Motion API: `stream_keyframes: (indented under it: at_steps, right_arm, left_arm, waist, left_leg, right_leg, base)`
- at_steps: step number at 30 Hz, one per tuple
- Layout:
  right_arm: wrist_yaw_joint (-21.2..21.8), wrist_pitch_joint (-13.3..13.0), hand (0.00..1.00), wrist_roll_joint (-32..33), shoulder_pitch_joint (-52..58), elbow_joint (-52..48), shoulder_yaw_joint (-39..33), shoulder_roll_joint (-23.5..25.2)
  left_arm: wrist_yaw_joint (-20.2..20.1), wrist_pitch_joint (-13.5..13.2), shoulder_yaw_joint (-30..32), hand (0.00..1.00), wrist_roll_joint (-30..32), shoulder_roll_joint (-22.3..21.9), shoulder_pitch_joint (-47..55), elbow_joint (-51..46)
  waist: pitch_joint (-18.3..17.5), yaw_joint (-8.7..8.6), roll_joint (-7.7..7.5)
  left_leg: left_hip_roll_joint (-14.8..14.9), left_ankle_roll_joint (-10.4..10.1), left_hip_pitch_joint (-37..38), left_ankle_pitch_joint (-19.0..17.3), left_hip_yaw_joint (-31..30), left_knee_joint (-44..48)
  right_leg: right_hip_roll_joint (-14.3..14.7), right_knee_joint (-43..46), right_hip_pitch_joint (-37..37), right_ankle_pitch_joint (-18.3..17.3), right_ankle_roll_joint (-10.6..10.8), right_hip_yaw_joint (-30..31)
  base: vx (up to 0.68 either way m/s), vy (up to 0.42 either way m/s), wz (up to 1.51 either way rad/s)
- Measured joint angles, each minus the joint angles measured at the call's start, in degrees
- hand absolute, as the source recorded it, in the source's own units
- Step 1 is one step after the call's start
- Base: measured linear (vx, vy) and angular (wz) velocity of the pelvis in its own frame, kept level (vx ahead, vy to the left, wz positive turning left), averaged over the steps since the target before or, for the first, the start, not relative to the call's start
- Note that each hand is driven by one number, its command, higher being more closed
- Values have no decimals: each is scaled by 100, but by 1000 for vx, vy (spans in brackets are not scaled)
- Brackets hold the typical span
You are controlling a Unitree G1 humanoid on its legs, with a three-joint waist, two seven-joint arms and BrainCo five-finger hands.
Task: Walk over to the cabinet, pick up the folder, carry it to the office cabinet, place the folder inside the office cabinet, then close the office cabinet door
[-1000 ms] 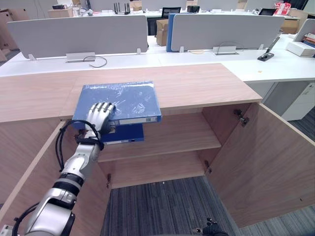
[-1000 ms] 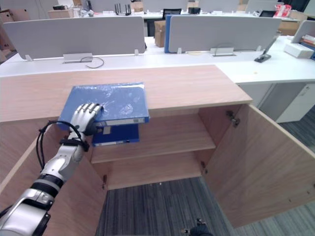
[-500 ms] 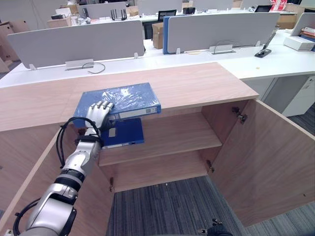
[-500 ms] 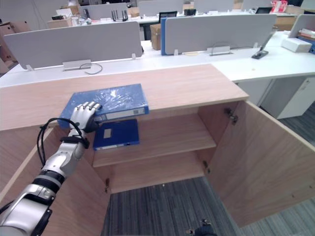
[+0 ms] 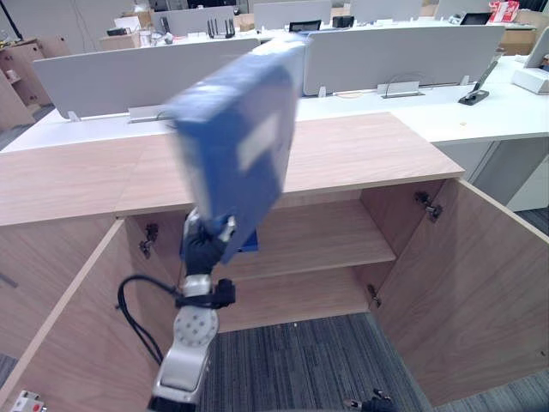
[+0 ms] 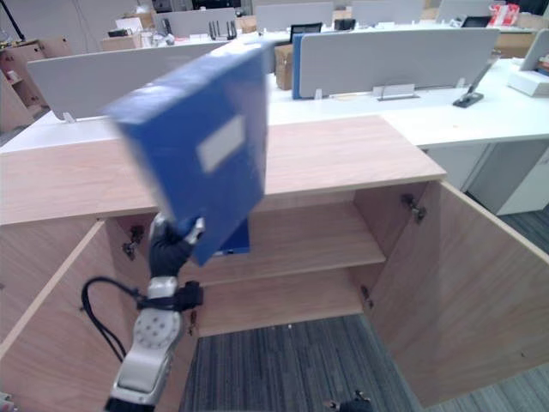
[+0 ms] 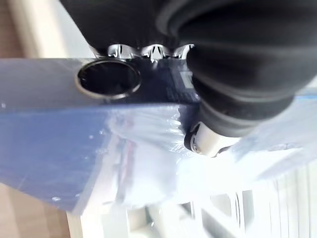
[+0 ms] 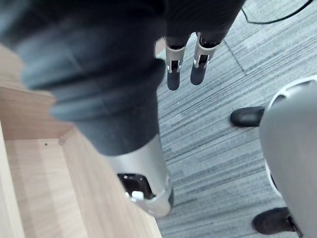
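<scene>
The folder [image 5: 236, 146] has risen off the cabinet top [image 5: 369, 150] and now tilts upright at upper centre. The left hand [image 5: 204, 251] is clamped on its lower corner, seemingly securely. Pickup looks done; shelving remains. The right hand [image 8: 173, 69] hangs with its fingers relaxed.

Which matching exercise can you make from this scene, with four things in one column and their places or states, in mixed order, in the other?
Things:
1. folder in the left hand
2. second blue folder
3. right cabinet door
4. right hand

Places or states:
A. hangs above the grey carpet
B. stands open
C. held up, tilted, above the cabinet top
D. lies on the cabinet shelf

Pairs: 1-C, 2-D, 3-B, 4-A.
</scene>
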Motion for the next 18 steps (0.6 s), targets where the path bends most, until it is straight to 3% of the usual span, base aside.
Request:
stream_keyframes:
  at_steps: [3, 6, 13, 18]
  right_arm:
    - [57, 5, 0, 367, 436, -1158, 793, 22]
    - [190, -3, 0, 577, 859, -2473, 1473, 36]
    - [839, -52, 0, 1076, 1014, -4976, 2197, 80]
    - [1085, -96, 0, 1522, 516, -6092, 2174, -83]
  left_arm:
    - [-221, 43, 217, 100, -1361, -231, 942, -146]
    - [-368, 213, 322, 100, -1798, -296, 1566, -272]
    - [-1042, 271, 321, 100, -2056, -481, 1957, -1021]
    - [-1183, 302, 322, 100, -1904, -478, 1865, -1065]
  waist:
    - [11, 12, -13]
    - [10, 69, -24]
    - [13, 169, -83]
    - [25, 186, -106]
  left_leg:
    - [23, 38, 3, -60, -5, -3]
    - [53, 33, -63, -72, -6, -2]
    - [3, 23, -157, -37, -37, 16]
    - [-2, 28, -164, -50, -52, 19]
  right_leg:
    - [6, 110, -43, -86, 10, 13]
    - [-1, 175, -136, -103, 19, 17]
    - [-23, 193, -224, -104, 45, 0]
    - [-17, 188, -227, -131, 44, -3]
  base:
    - [-70, 15, -2]
    - [-43, 17, 1]
    - [-5, 5, 2]
    - [0, 0, 0]
